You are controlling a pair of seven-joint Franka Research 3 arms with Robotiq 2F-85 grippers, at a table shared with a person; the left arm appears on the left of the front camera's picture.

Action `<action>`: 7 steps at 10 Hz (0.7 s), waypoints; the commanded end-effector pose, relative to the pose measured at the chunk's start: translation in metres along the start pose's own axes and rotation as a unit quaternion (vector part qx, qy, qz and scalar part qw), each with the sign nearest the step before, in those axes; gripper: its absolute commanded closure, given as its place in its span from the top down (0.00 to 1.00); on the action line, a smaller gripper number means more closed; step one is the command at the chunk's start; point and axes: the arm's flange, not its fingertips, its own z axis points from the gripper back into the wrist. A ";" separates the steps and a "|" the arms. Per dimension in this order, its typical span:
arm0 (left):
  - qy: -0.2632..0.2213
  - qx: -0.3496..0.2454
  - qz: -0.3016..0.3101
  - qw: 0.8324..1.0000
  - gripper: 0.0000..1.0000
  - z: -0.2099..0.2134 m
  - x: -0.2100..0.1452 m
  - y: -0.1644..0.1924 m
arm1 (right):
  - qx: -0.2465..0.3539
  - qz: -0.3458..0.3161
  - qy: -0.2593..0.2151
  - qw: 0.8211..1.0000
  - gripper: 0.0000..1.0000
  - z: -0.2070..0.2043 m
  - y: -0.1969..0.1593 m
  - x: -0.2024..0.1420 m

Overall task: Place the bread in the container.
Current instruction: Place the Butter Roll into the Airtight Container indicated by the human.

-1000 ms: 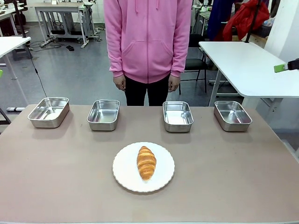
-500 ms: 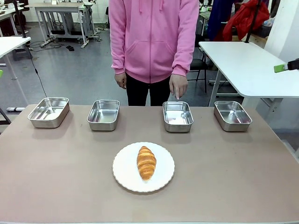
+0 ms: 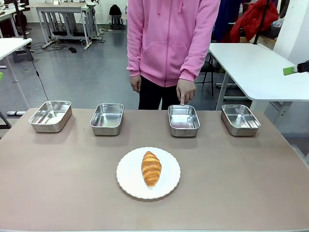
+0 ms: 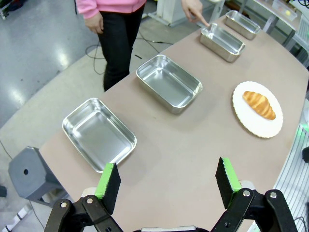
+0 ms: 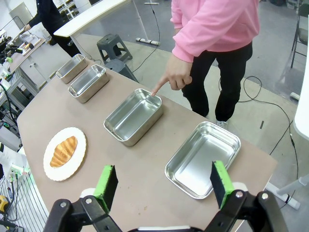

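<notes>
The croissant [image 3: 151,168] lies lengthwise on a round white plate [image 3: 128,182] at the table's front middle; it also shows on the plate in the left wrist view [image 4: 259,104] and the right wrist view [image 5: 63,151]. Four steel trays stand in a row along the far edge. The person's hand [image 3: 185,91] points a finger down at the far rim of the third tray from the left [image 3: 183,120], seen too as a tray [image 5: 133,116] under a finger [image 5: 157,88] and as a tray [image 4: 222,42]. My left gripper [image 4: 168,181] and right gripper [image 5: 161,186] hang open above the table, holding nothing.
The other trays sit at the far left [image 3: 50,116], left of middle [image 3: 107,119] and far right [image 3: 240,120]. A grey stool [image 4: 29,173] stands off the table's left end. A white table [image 3: 256,67] stands behind at the right. A green pad [image 3: 289,70] pokes in at the right edge.
The person has stepped to the right and brought one hand forward and down, so that a finger now points at the third tray. The croissant and trays have not moved.
</notes>
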 end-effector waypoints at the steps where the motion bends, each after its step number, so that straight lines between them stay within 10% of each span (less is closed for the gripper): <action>1: -0.001 0.000 -0.002 1.000 1.00 0.000 0.000 0.000 | 0.002 0.001 -0.002 1.000 1.00 -0.001 0.001 0.001; 7: -0.001 0.000 -0.002 1.000 1.00 0.000 0.000 0.000 | 0.002 0.001 -0.002 1.000 1.00 -0.001 0.001 0.001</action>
